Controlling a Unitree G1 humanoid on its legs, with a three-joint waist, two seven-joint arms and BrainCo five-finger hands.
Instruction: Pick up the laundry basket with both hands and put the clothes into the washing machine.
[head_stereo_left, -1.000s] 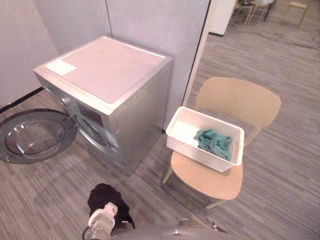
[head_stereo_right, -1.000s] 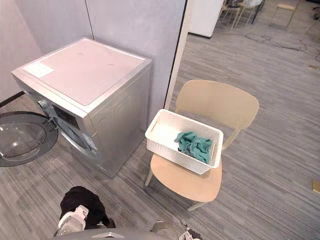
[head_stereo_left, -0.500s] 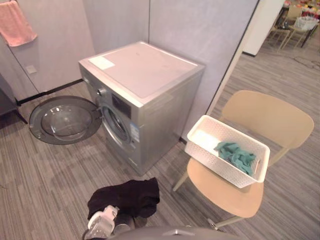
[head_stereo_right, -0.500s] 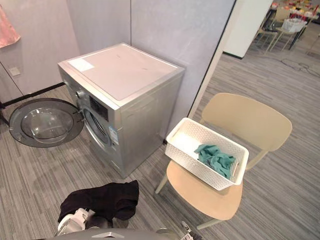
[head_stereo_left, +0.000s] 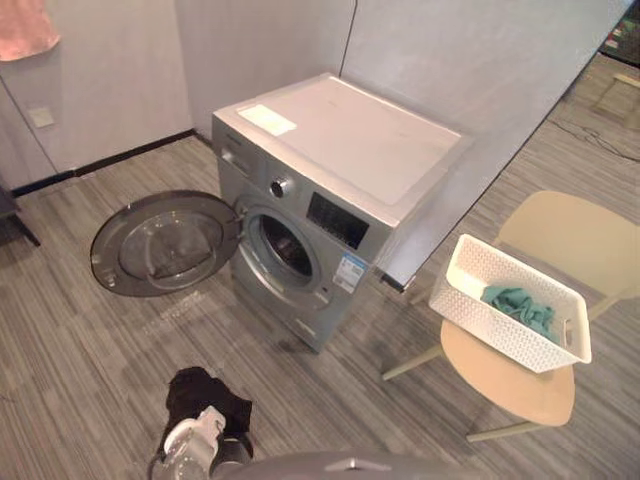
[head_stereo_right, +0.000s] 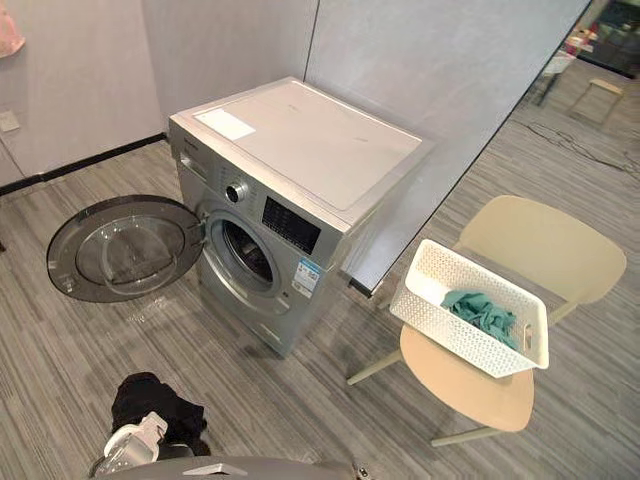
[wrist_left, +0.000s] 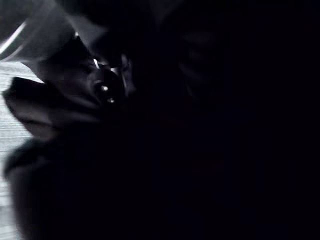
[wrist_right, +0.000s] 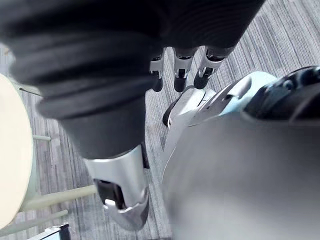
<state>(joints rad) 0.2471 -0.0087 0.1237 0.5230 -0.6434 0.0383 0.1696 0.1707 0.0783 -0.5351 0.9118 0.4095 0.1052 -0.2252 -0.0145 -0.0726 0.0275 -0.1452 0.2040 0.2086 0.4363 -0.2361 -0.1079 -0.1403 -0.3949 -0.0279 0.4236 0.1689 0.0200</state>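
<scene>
Laundry basket (head_stereo_left: 500, 325) sat on chair (head_stereo_left: 510, 385), right of washing machine (head_stereo_left: 330, 190), teal clothes (head_stereo_left: 518, 305) inside; machine door (head_stereo_left: 165, 243) stood open. Right hand (wrist_right: 181, 75) hung slack, uncurled, empty; left hand (head_stereo_left: 205, 398) was closed on a black cloth. Recommended: face basket squarely, grip both end rims level before lifting.

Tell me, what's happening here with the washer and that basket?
The robot faces a washing machine with its door swung wide open. The white basket sits on a chair beside the machine, untouched, with a teal cloth inside. A black cloth hangs low on the robot's left side; it is held in the closed left hand. The right hand hangs down with fingers relaxed, holding nothing.
</scene>
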